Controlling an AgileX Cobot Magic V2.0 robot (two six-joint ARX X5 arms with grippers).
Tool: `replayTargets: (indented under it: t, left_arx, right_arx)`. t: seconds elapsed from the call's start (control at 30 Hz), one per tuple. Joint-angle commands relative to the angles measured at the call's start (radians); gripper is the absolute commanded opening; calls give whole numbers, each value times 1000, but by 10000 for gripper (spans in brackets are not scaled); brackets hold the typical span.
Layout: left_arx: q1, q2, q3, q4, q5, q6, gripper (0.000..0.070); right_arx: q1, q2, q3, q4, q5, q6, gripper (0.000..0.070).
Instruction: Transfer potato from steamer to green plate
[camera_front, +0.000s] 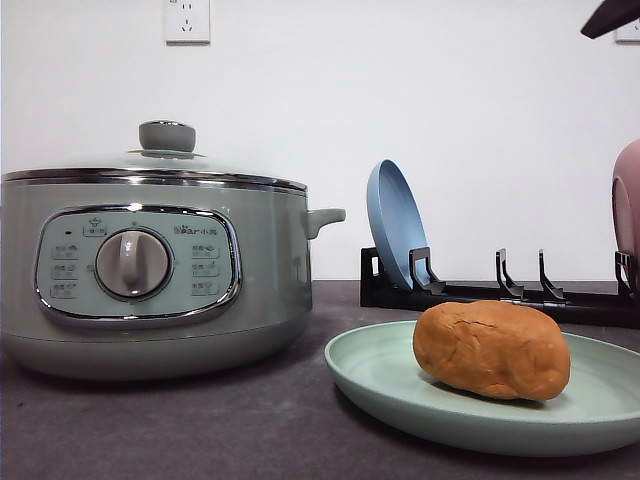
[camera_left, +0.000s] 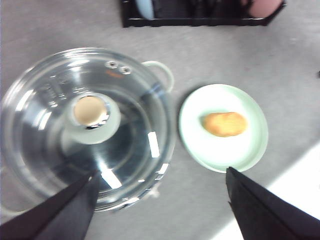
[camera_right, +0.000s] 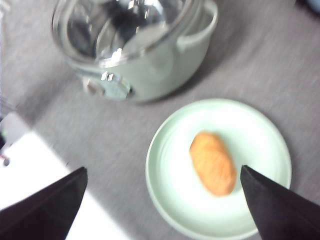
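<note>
While the potato lies on the green plate, both arms' wide-spread fingers hang empty above.

1. You have the steamer standing tall toward the table's left edge, its glass lid shut, blocking entry from above.
2. A narrow strip of bare table separates the steamer from the green plate.
3. Above the plate it is open; only the potato lies on it.
4. Toward the back edge, the black rack with the upright blue plate bars the way.
5. The front edge lies bare.
</note>
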Motion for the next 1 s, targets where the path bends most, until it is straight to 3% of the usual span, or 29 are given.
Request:
replayTargets:
  t: [0.0,0.17,0.23,0.3,0.37,0.4,0.97]
  left_arx:
    - [-6,3,23,-32,29,-1,502]
    - [-7,2,23,-32,45,-1,502]
    - [-7,2,23,-32,45,-1,498]
    - [-7,2,23,-32,45,-1,366]
    - [-7,2,23,-32,45,-1,98]
    - [-7,2,23,-32,45,-1,1]
    - [-9,2,23,-32,45,-1,15]
  right_arx:
    - [5,6,20,-4,-11,10,618]
    - [5,6,20,-11,-11,10,617]
    - [5,6,20,-12,-11,9,579]
    - [5,6,20,-13,-11,1,384]
    - [5,6,20,-12,-11,-16,107]
    - [5,6,20,-12,-10,-25,0]
    - [5,6,20,18,-11,-27,0]
